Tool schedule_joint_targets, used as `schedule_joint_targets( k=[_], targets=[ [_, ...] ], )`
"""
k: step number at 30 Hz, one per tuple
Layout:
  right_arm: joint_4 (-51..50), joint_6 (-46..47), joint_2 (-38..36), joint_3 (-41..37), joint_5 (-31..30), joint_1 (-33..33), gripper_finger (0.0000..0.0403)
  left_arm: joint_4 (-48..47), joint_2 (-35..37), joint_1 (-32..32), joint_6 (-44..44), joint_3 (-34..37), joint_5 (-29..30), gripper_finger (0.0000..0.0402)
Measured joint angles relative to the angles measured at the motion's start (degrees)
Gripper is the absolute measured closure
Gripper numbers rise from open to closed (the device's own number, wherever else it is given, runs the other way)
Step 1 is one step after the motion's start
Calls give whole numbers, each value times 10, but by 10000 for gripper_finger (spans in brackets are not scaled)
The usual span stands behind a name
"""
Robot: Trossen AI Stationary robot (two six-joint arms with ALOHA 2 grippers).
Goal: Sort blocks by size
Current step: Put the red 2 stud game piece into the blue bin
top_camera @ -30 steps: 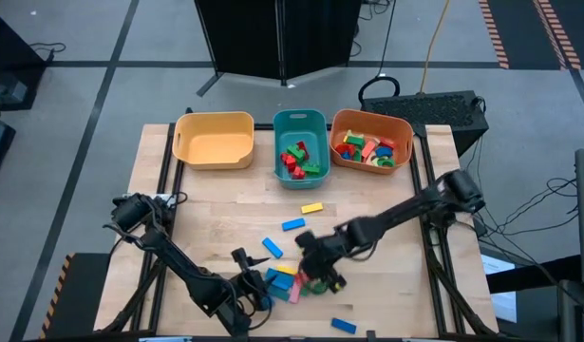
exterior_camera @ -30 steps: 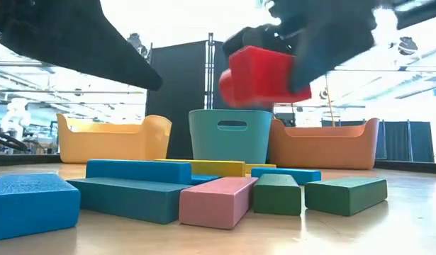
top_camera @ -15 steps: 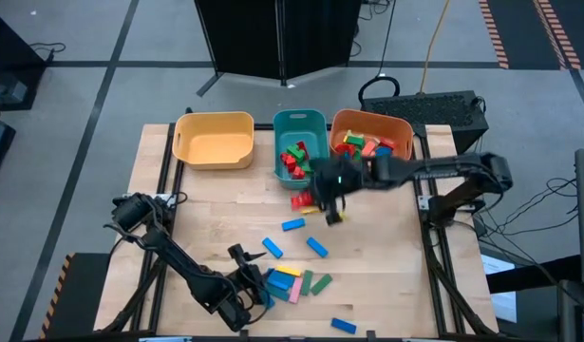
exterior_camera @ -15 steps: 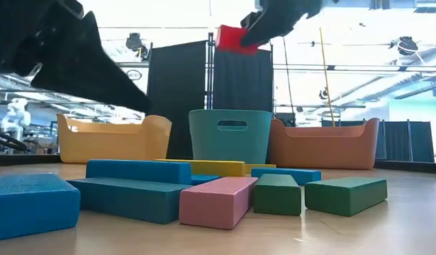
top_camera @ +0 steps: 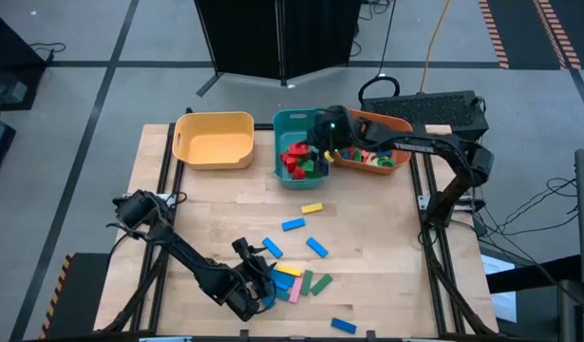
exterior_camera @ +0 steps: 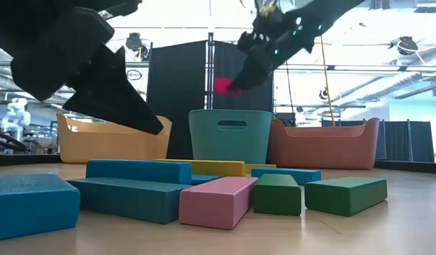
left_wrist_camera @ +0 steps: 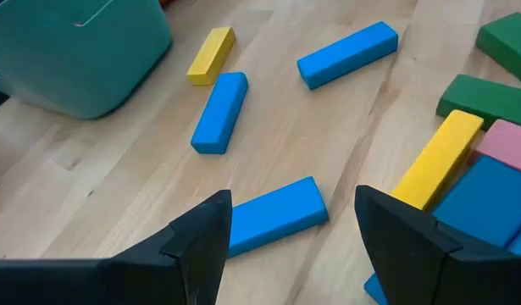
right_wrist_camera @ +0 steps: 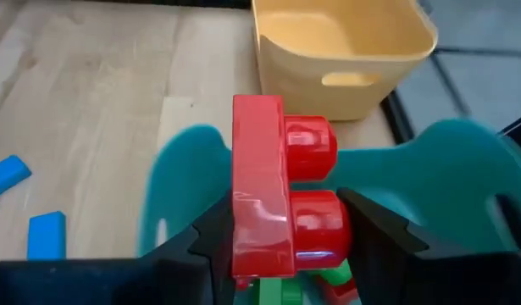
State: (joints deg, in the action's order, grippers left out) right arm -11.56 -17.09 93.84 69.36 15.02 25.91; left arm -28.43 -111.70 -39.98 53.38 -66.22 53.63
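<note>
Three bins along the far edge of the table (top_camera: 386, 237): yellow bin (top_camera: 214, 139), teal bin (top_camera: 300, 145), orange bin (top_camera: 371, 142). Yellow bin shows nothing inside; teal has a few red and green pieces; orange has a mixed pile, too small to count.

Right gripper (right_wrist_camera: 285, 229) is over the teal bin, clamped on a red block (right_wrist_camera: 277, 207) — two round studs visible on it, block upright between the fingers.

Loose blocks on the table: four blue bars (top_camera: 292, 224) scattered mid-table to near edge, one yellow bar (top_camera: 312, 207) just in front of the teal bin, plus a tight cluster (top_camera: 293, 283) by the near edge — blue, yellow, pink and two green, touching one another.

Left gripper (left_wrist_camera: 290, 237) sits low beside that cluster, fingers apart, holding nothing; a blue bar lies between and beyond its fingertips.
</note>
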Motion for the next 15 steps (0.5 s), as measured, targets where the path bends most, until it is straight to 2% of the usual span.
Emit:
schedule_joint_targets(
  k=[2, 8, 15],
  targets=[
    [10, 11, 22, 0, 18, 17, 242, -3, 0, 4, -1, 0, 0, 160],
    [24, 17, 80, 0, 19, 43, 241, -38, 0, 26, -2, 0, -9, 160],
    [27, 11, 95, 0, 19, 48, 241, -51, 0, 65, -48, 0, -38, 160]
  ],
)
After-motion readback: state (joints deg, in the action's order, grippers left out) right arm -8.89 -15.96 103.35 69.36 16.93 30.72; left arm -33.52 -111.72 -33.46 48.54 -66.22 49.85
